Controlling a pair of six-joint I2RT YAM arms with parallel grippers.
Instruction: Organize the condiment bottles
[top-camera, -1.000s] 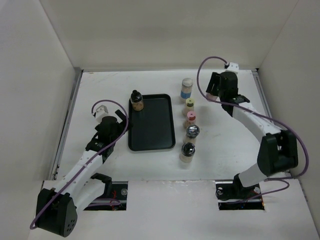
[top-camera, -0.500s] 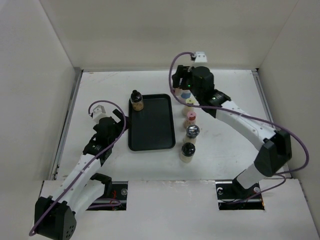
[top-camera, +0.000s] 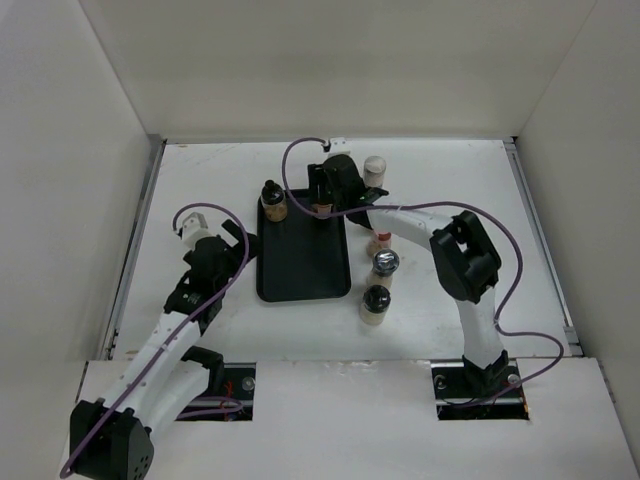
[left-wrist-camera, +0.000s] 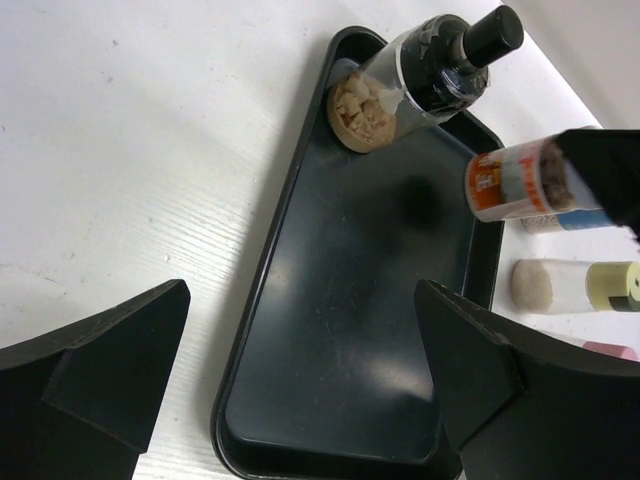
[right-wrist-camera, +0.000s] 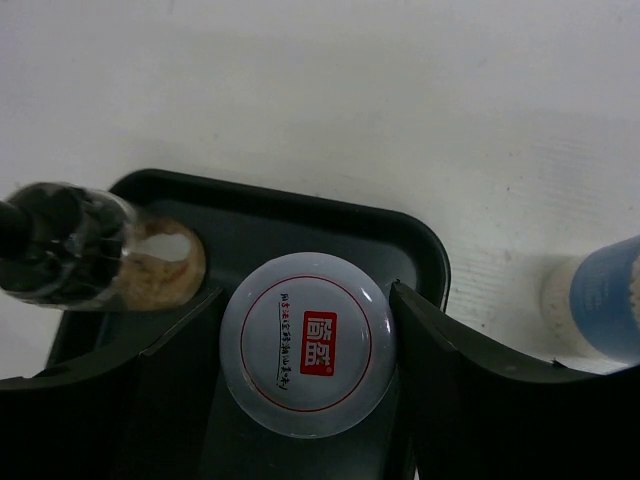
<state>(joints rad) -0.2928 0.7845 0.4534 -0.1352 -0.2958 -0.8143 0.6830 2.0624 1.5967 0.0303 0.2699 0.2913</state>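
My right gripper (right-wrist-camera: 308, 345) is shut on a white-capped bottle (right-wrist-camera: 308, 343) with a red mark on its cap. It holds the bottle over the far right corner of the black tray (top-camera: 300, 280). The bottle's orange label shows in the left wrist view (left-wrist-camera: 515, 182), just above the tray floor. A black-capped bottle (top-camera: 272, 199) stands in the tray's far left corner. Right of the tray stand a beige-capped, blue-labelled bottle (top-camera: 374, 171), a pink-capped one (top-camera: 382, 240), a silver-capped one (top-camera: 386, 264) and a dark-capped one (top-camera: 375, 301). A yellow-capped bottle (left-wrist-camera: 575, 286) shows in the left wrist view. My left gripper (left-wrist-camera: 300, 300) is open and empty at the tray's near left.
White walls close off the table at the left, back and right. The right arm (top-camera: 420, 215) stretches across the far end of the bottle row. A steel strip (top-camera: 140, 235) runs along the table's left edge.
The right arm has swung left from the far right of the table to the tray's far right corner. The left arm has barely moved.
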